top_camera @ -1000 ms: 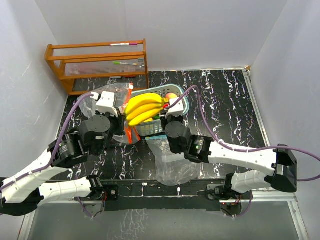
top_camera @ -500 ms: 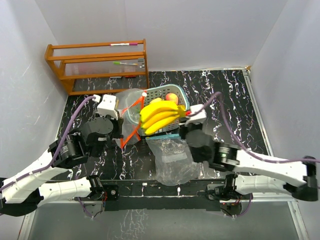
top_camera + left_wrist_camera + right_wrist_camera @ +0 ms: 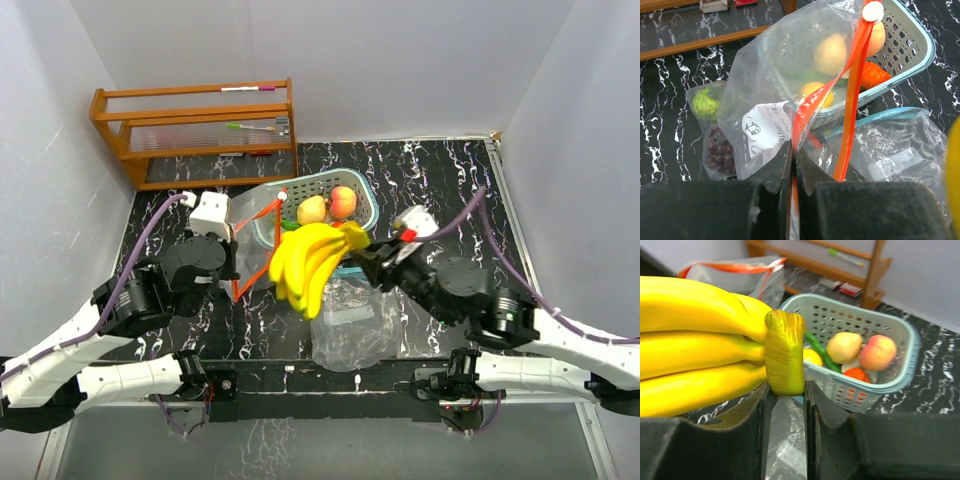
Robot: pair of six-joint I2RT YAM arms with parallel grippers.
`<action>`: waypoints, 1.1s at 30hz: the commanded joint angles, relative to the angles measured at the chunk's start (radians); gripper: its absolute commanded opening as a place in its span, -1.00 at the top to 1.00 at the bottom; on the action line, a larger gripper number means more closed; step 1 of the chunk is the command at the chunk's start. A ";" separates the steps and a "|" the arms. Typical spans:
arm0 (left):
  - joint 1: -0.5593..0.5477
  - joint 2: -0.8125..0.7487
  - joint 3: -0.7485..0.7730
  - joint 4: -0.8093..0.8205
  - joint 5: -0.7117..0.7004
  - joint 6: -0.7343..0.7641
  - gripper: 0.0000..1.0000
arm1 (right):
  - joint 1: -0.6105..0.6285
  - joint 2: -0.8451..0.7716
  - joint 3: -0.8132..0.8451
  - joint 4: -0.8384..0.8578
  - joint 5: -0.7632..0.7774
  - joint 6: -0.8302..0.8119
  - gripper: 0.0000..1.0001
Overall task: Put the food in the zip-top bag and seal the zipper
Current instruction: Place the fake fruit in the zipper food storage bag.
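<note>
Your right fingers (image 3: 812,402) are clamped on the stubby stem of the bunch of yellow toy bananas (image 3: 695,340). The bunch hangs clear of the black marbled bench (image 3: 450,190). It is above the near edge of the pale blue perforated plastic basket (image 3: 371,214) and the crumpled clear bag with a blue zipper (image 3: 350,320) lying just in front of it.

Your left fingers (image 3: 785,162) are pinched together on the orange zipper strip of the clear zip-top bag (image 3: 765,60), which stands up against the basket's left side. Low in that bag lie a bumpy lime-green fruit (image 3: 704,101) and a cluster of dark purple grapes (image 3: 720,150).

In the basket you have a peach (image 3: 343,201), a pale yellow round fruit (image 3: 312,209), an orange fruit (image 3: 857,374) and a small yellow one (image 3: 812,357), the last two partly hidden.
</note>
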 commanded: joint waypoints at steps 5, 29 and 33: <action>-0.005 -0.014 0.029 0.055 0.040 0.012 1.00 | 0.005 0.121 -0.101 0.399 -0.149 -0.048 0.85; -0.005 -0.094 -0.019 0.151 0.138 -0.020 1.00 | -0.007 0.281 -0.215 0.924 0.155 -0.089 0.85; -0.005 -0.124 -0.016 0.196 0.161 -0.037 1.00 | -0.007 0.343 -0.238 1.012 0.227 -0.105 0.85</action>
